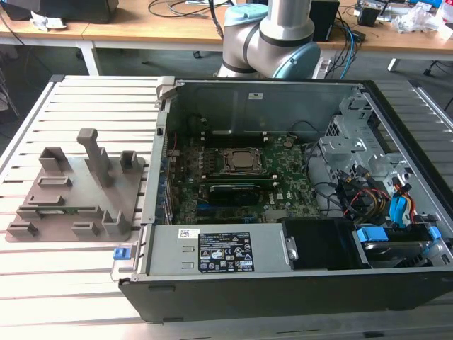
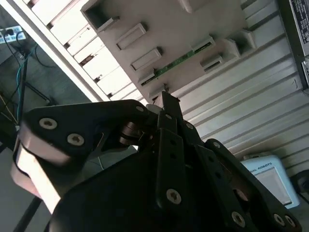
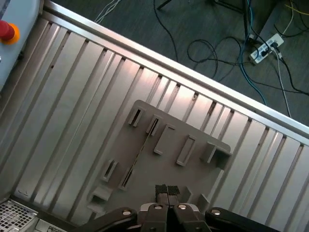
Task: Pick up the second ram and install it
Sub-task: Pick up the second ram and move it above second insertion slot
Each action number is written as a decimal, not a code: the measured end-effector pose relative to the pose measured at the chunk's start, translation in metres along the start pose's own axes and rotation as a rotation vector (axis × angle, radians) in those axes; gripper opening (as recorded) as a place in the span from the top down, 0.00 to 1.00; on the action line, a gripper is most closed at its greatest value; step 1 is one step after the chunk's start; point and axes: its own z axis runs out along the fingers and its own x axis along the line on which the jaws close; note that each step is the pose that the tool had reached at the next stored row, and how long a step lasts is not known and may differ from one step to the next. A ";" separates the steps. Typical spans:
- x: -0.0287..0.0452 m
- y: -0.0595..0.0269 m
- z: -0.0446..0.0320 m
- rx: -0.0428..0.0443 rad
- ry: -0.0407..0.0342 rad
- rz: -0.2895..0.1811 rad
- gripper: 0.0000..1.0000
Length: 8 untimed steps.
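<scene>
The second ram (image 1: pixel 64 210) is a thin green stick lying in a slot of the grey fixture tray (image 1: pixel 106 191), at the exterior view's left. In the second wrist view the ram (image 2: pixel 183 60) shows as a green strip on the tray (image 2: pixel 169 29). In the first wrist view it is a thin dark line (image 3: pixel 139 155) across the tray (image 3: pixel 193 164). My gripper (image 3: pixel 167 189) hangs well above the tray, shut, with its black pads together and nothing between them. The second wrist view shows the gripper (image 2: pixel 167 99) with its tips pointing towards the ram.
An open computer case (image 1: pixel 283 276) lies to the right of the tray, with the green motherboard (image 1: pixel 283 191), its processor socket (image 1: pixel 242 160) and a drive cage with cables (image 1: pixel 368 177) inside. Both rest on a slatted metal table (image 1: pixel 92 106). Cables lie on the floor (image 3: pixel 217 43).
</scene>
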 end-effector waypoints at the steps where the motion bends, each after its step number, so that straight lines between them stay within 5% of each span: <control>1: 0.0000 0.0000 0.0000 -0.0002 0.0002 -0.005 0.89; 3: 0.0000 0.0000 0.0000 0.0000 0.0000 0.008 0.89; 8: 0.0000 0.0000 0.0002 0.0029 -0.0043 0.148 0.89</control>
